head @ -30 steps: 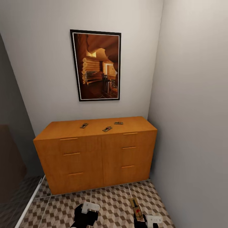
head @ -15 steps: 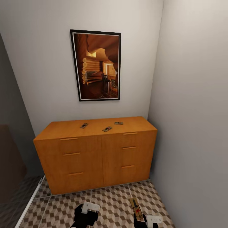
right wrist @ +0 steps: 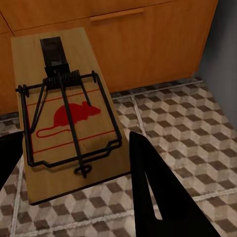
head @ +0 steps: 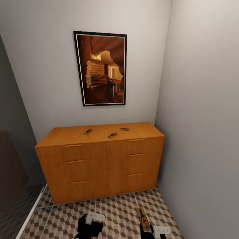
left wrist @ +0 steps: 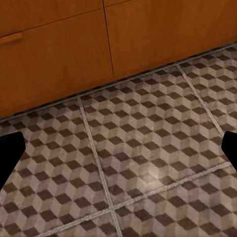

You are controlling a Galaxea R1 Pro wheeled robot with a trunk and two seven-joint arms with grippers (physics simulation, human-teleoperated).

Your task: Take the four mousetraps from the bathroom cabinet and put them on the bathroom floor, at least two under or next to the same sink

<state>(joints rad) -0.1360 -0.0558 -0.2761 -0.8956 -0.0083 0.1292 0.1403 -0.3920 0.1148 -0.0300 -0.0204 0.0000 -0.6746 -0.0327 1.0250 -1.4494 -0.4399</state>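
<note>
While three small brown wooden mousetraps [head: 112,135] lie atop the orange-brown wooden cabinet [head: 99,162] mid-frame, the right claw [right wrist: 79,163] at lower right grips a fourth [right wrist: 66,116]; the left claw [left wrist: 118,148] gapes empty.

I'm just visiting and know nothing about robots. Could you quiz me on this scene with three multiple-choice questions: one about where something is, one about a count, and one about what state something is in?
1. Where does the framed picture hang?
A. On the wall above the cabinet
B. On the right-hand wall
C. On the floor

2. How many mousetraps lie on top of the cabinet?
A. One
B. Three
C. Five

3. What is the right gripper doing?
A. Hanging open and empty
B. Gripping a drawer handle
C. Holding a mousetrap

Answers:
1. A: the frame sits on the back wall, directly over the cabinet's top.
2. B: three small traps show on the top in the head view.
3. C: the right wrist view shows the held mousetrap between its dark fingers, above the tiled floor.
</note>
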